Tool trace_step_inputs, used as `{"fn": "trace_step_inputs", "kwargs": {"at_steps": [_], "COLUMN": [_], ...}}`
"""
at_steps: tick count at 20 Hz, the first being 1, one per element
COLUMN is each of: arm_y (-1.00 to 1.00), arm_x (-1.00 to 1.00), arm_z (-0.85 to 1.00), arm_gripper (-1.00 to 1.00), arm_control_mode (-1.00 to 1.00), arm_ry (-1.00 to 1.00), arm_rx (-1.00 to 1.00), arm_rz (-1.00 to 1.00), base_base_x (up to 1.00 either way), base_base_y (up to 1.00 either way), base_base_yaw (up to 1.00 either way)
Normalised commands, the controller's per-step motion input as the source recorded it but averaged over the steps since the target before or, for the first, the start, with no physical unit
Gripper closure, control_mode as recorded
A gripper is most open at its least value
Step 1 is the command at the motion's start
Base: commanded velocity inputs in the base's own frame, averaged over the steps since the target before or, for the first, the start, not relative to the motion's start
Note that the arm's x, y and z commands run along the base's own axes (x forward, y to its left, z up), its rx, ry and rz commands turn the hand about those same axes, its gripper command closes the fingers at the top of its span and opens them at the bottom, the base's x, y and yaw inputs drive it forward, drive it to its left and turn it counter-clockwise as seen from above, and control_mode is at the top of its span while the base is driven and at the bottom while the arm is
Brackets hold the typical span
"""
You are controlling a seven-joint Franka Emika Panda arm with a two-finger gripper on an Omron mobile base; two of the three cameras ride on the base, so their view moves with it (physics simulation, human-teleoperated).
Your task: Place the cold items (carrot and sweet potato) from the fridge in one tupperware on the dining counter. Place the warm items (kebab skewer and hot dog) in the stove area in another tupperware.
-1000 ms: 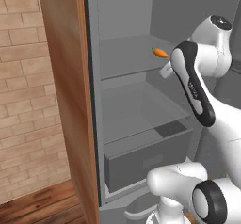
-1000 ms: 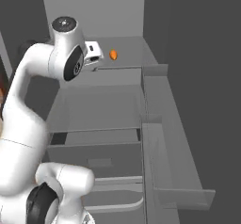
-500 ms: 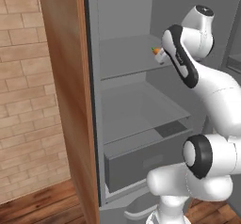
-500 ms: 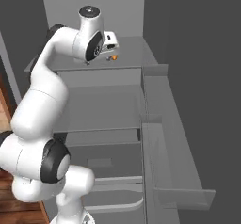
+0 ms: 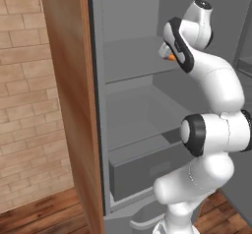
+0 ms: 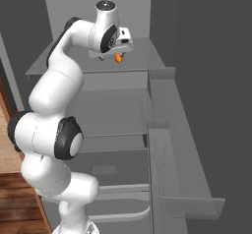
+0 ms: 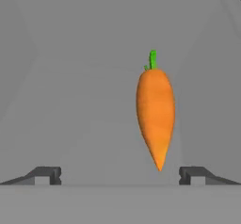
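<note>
The gripper (image 7: pixel 120 175) has its fingers wide open, holding nothing. The carrot (image 7: pixel 155 116) lies on the fridge shelf (image 6: pixel 142 63), just in front of the gripper.

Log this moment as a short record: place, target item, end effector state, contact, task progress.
place: open fridge, arm reaching to its upper shelf
target item: carrot, lying on that shelf, green stem pointing away from the hand
end effector: open, fingertips wide apart
contact: none; carrot tip sits between the fingertips in the hand view, nearer one side
task progress: carrot not yet grasped
</note>
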Motion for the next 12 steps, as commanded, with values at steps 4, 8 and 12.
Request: {"fn": "trace_step_inputs", "kwargs": {"at_steps": [4,8,12], "arm_y": [0.00,-0.03,-0.10], "arm_x": [0.70,0.67,0.68], "arm_z": [-0.15,-0.17,-0.13], "arm_gripper": [-1.00,-1.00,-1.00], "arm_control_mode": [-1.00,-1.00,-1.00], "arm_ry": [0.06,0.05,0.08], "arm_rx": [0.00,0.00,0.00], "arm_rz": [0.00,0.00,0.00], "base_base_x": [0.00,0.00,0.00], "base_base_y": [0.00,0.00,0.00], "base_base_yaw": [0.00,0.00,0.00]}}
